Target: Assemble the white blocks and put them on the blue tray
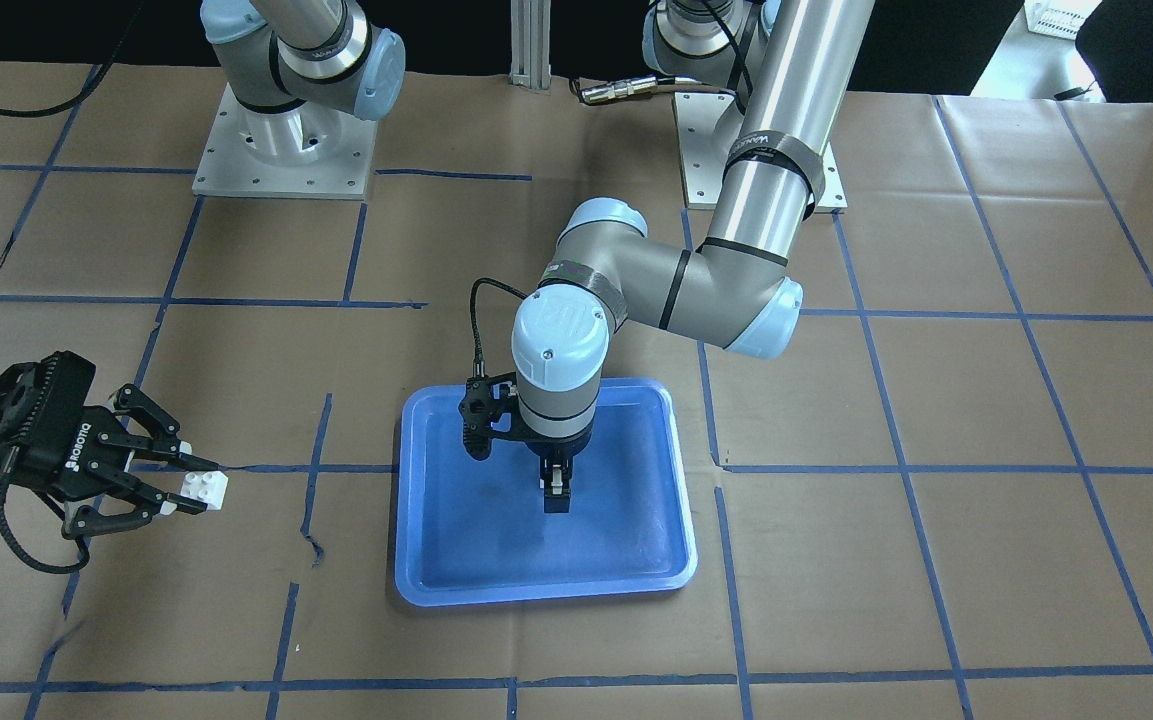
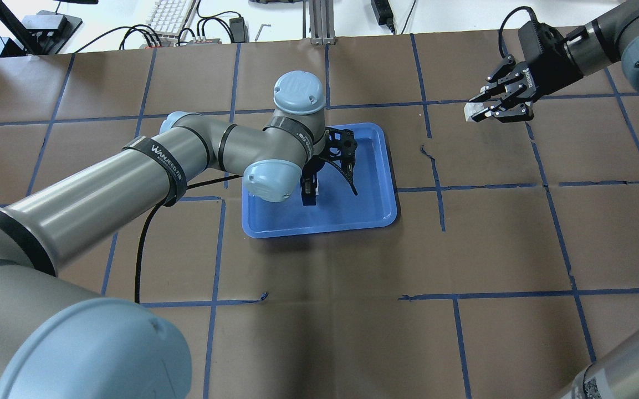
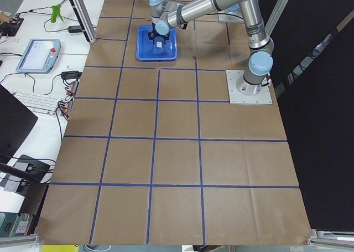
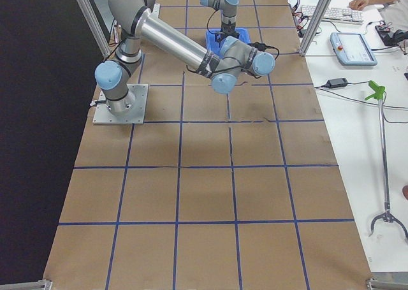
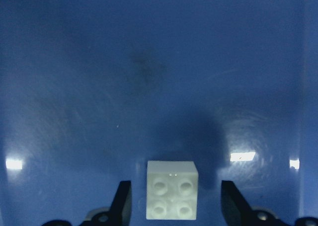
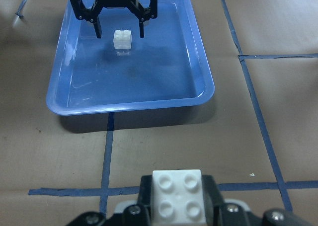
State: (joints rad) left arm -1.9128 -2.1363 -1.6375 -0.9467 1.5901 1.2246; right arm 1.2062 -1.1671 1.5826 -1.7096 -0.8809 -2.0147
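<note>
First white block [image 6: 122,38]: studs up, flat on the floor of the blue tray [image 6: 203,94], near the middle. Straddled by left pincer [image 5: 175,186], spread wide and pointing straight down. Clear gap either side in the left wrist view, no contact on either face.

Second white block [image 6: 177,193]: pinched in right pincer [image 1: 198,488], studs up, hanging over bare counter [image 1: 936,400]. Well apart from the tray, off to the robot's right of it. Pincer tilted about halfway to horizontal, not pointing straight down.

Step in hand, judging by layout: assembly not yet done. One block parked on the tray as base, the other in the air ready for mating.

Next move, as a guess:
- Either lift left pincer clear of the tray or close it on the base block as a steady. Can't say which.
- Bring right pincer across over the tray, underside of the carried block kept facing down.
- Line up square over the four studs, then press straight down until seated.

Needs tight alignment in yaw and both lateral axes: tiny blocks, little margin. Watch for pincer-to-pincer collision with both crowded over the same spot. Watch also for the base block skating on the smooth tray floor under an off-centre push. After seating, just open and retract: stack already on the tray, no further carry needed.
</note>
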